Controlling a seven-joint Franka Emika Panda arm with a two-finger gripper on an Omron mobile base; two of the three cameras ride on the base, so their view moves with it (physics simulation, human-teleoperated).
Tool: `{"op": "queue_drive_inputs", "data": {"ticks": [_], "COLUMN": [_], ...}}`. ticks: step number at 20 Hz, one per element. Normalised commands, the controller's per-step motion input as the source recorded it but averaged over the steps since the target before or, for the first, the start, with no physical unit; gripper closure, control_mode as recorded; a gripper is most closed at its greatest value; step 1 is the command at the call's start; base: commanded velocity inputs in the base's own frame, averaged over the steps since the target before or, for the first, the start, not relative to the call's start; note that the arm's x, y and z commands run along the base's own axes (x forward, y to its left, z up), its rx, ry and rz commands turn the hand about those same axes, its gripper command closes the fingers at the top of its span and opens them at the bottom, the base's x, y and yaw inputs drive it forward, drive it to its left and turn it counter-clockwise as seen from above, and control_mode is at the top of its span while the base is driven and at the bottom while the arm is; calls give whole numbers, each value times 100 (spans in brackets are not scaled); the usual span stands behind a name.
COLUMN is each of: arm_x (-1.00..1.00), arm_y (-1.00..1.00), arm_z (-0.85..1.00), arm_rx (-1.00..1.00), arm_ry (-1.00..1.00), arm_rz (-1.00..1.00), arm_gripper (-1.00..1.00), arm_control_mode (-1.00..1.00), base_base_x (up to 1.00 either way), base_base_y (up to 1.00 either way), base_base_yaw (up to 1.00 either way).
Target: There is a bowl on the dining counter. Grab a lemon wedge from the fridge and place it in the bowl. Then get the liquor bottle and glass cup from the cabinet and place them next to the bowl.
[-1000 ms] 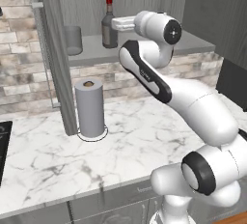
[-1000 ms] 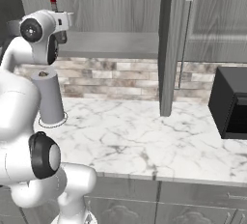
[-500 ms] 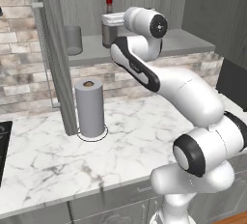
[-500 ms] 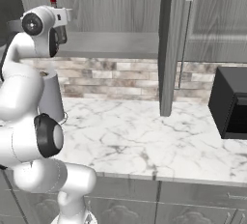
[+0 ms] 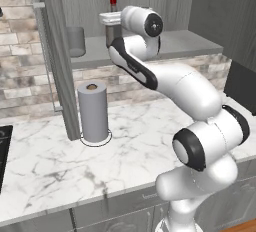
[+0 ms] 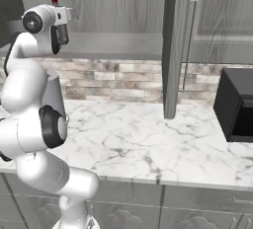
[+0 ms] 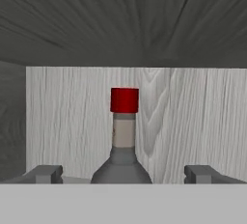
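Reaching tool (image 7: pixel 123 174) open, level before liquor bottle (image 7: pixel 123 141)

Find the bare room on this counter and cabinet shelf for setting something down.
Bare marble counter stretches right of the paper towel roll, and again between the open cabinet door and the black appliance. The shelf is bare to the right of the liquor bottle, where the open hand sits; the glass cup stands left.

The white marble counter (image 5: pixel 45 166) carries an upright grey paper towel roll (image 5: pixel 93 111), standing near its back edge beside the open cabinet door (image 5: pixel 59 56). A black appliance (image 6: pixel 238 104) sits at the counter's right end. Above, the grey cabinet shelf (image 5: pixel 190 41) holds a liquor bottle (image 7: pixel 123 141) with a red cap and, toward its left end, a grey glass cup (image 5: pixel 75 41).
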Motion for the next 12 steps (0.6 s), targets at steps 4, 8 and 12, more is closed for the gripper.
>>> {"op": "queue_drive_inputs", "data": {"ticks": [4, 8, 12], "arm_x": [20, 15, 12], "arm_y": [7, 2, 0], "arm_z": [0, 0, 0], "arm_rx": [0, 0, 0], "arm_ry": [5, 5, 2], "arm_rz": [0, 0, 0], "arm_gripper": [-100, -100, -100], "arm_control_mode": [-100, -100, -100], "base_base_x": [0, 0, 0], "base_base_y": [0, 0, 0], "base_base_yaw": [0, 0, 0]}}
